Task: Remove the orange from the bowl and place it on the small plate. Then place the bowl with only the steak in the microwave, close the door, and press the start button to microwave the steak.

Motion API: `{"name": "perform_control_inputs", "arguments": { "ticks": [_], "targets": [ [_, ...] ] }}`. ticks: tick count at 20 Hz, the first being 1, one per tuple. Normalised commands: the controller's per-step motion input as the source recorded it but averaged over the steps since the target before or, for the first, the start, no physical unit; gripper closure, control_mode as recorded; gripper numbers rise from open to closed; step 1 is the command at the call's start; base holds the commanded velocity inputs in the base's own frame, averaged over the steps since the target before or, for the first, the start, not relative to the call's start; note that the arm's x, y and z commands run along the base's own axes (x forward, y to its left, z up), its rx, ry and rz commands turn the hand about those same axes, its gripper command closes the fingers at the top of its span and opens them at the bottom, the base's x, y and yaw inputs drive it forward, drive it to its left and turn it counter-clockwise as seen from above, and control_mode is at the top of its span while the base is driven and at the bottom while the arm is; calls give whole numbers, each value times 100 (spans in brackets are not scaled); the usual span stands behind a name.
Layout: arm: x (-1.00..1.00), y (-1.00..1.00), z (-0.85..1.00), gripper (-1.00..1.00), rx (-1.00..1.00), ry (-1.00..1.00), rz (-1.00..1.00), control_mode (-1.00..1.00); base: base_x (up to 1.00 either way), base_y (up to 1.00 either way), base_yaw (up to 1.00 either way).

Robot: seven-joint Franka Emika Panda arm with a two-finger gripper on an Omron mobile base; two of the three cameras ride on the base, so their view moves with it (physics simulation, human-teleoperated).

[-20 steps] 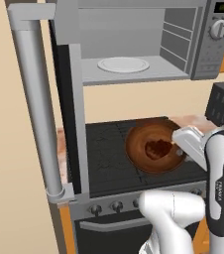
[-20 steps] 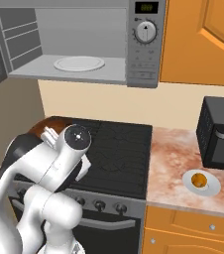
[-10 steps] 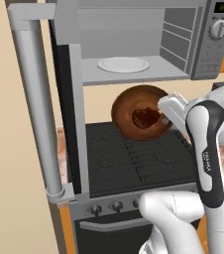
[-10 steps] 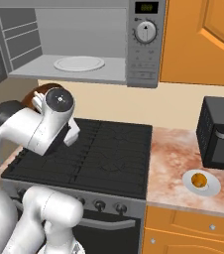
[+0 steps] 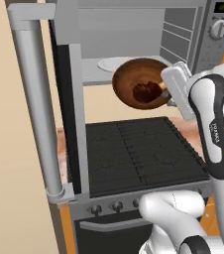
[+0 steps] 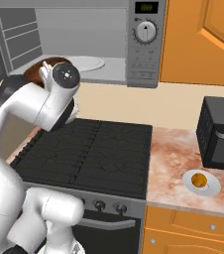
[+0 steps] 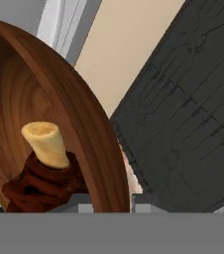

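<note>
The glossy dark-brown wooden bowl (image 5: pixel 140 83), clamped at its rim by the gripper (image 5: pixel 167 90), had been raised from the stove to the silver-grey microwave (image 5: pixel 183 30) opening, ready for insertion.

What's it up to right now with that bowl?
Pincer shut on bowl rim, held tilted at open microwave mouth. Steak inside. Orange on small plate. Nothing blocking.

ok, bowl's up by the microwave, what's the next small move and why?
Probably carry the bowl forward into the microwave cavity. The gripper is shut on its rim, the steak is inside, the door hangs open, and the orange is already plated.
</note>
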Motion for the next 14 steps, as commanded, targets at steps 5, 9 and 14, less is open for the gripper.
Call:
{"name": "perform_control_inputs", "arguments": {
  "ticks": [5,9,14],
  "targets": [
    [15,0,56,100,38,0,-16,-100,0,0,0],
    [47,0,42,100,23,2,-28,-100,0,0,0],
    [64,0,11,100,10,17,-22,-100,0,0,0]
  ]
}}
